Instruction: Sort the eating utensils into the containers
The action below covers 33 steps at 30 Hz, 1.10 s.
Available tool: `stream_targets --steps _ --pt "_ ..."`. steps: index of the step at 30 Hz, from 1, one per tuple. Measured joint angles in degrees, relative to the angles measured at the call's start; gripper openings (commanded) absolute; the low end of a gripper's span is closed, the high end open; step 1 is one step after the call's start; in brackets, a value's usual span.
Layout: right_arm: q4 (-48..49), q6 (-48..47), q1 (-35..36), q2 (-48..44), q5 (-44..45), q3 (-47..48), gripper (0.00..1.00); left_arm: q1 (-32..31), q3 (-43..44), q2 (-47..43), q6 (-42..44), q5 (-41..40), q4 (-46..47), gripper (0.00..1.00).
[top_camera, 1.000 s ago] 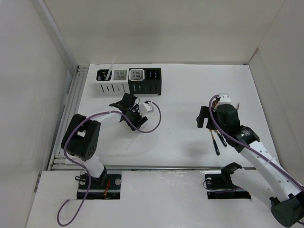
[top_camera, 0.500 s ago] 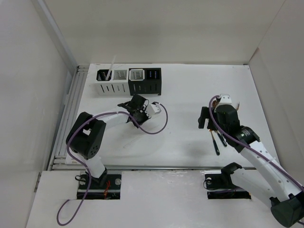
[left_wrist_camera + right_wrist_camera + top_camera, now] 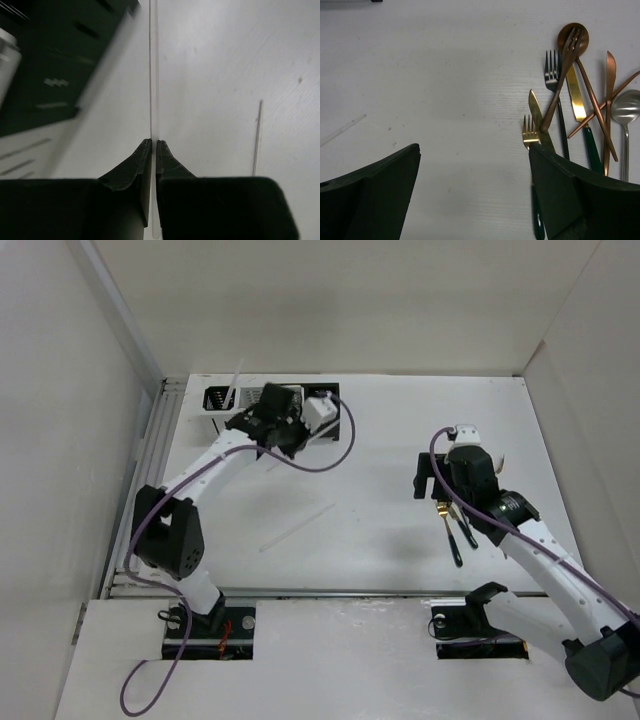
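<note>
- The left claw (image 3: 154, 145) is pinching a thin clear stick (image 3: 154, 75) near one end, so the long free part is pointing ahead of the fingers.
- This claw is hovering at the row of containers (image 3: 213, 424), just beside a black caddy (image 3: 55, 60). This is probably lining the stick up for a drop into a compartment.
- A leaning stick (image 3: 233, 380) is already standing tilted in the leftmost caddy, so that one is likely serving as the bin for sticks.
- A loose stick (image 3: 298, 528) is lying flat on the desk (image 3: 400, 420), well apart from the caddies and waiting to be sorted.
- The right claw (image 3: 472, 185) is hanging spread wide and holding nothing, well above the desk.
- The cutlery pile (image 3: 580, 100) is lying overlapped just beside it, with a gold fork (image 3: 530, 131) nearest its right finger. The wide spread is probably preparing a pick there.
</note>
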Motion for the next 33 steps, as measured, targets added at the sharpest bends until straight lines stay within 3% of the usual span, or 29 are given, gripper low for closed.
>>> stream_targets --steps 4,11,19,25,33 --pt "2.21 -1.42 0.04 3.67 -0.15 2.14 0.94 2.49 10.45 -5.07 -3.06 3.56 3.26 0.00" --pt "7.78 -5.14 0.04 11.50 -2.34 7.65 0.92 16.20 8.20 -12.50 -11.56 1.75 27.67 0.00" --pt "17.88 -10.47 0.04 23.37 -6.51 15.06 0.92 25.31 5.25 -1.18 -16.20 -0.87 47.21 0.00" --pt "21.84 -12.55 0.02 33.64 -8.72 25.62 0.92 28.06 4.50 6.16 -18.23 0.61 52.28 0.00" --pt "21.31 -13.64 -0.79 35.67 -11.32 28.37 0.92 29.27 0.74 10.49 -20.06 3.93 61.68 0.00"
